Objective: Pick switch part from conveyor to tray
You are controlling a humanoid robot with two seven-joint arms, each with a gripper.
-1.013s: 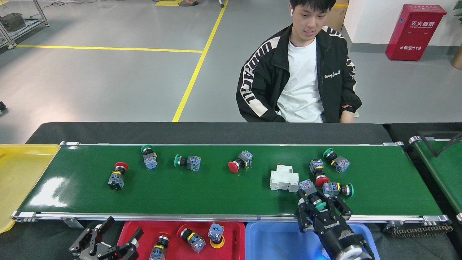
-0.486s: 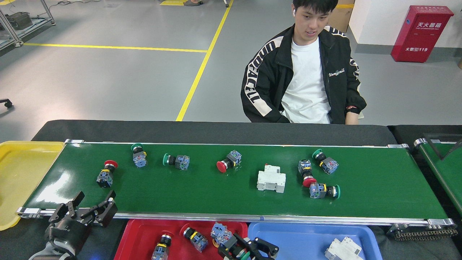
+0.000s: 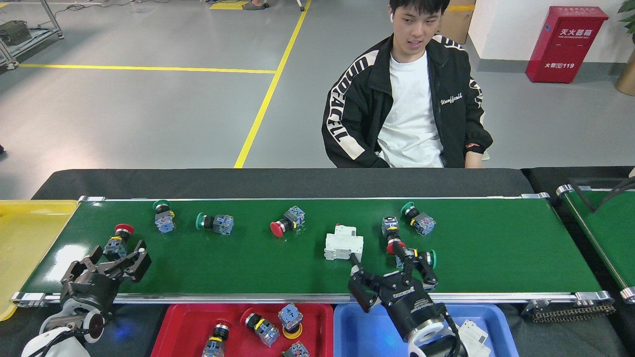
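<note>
Stretching across the whole middle of the view, the conveyor (image 3: 307,267) is a long glossy dark-green belt framed by silver rails, with a roller showing at each end. A person (image 3: 404,99) in a black jacket sits beyond it, at twelve o'clock. Below the near rail lie a red tray (image 3: 183,327) at six o'clock, holding several button switches, and a blue tray (image 3: 362,332) at five o'clock; a yellow tray (image 3: 25,238) sits at nine o'clock off the belt's left end.

On the belt, a white breaker (image 3: 343,243) rests near the centre. The switch parts are small push-buttons, each with a round red or green cap, a black neck with a yellow ring, and a grey-blue contact block. A green-capped switch (image 3: 418,258) lies at four o'clock of the breaker, touching a red-capped switch (image 3: 392,235).

The right gripper (image 3: 392,275) has its fingers spread wide over the near belt edge, just below the green-capped switch, one fingertip reaching it. The left gripper (image 3: 111,263) is also spread, just below another red-capped switch part (image 3: 118,240) at the belt's left end.
</note>
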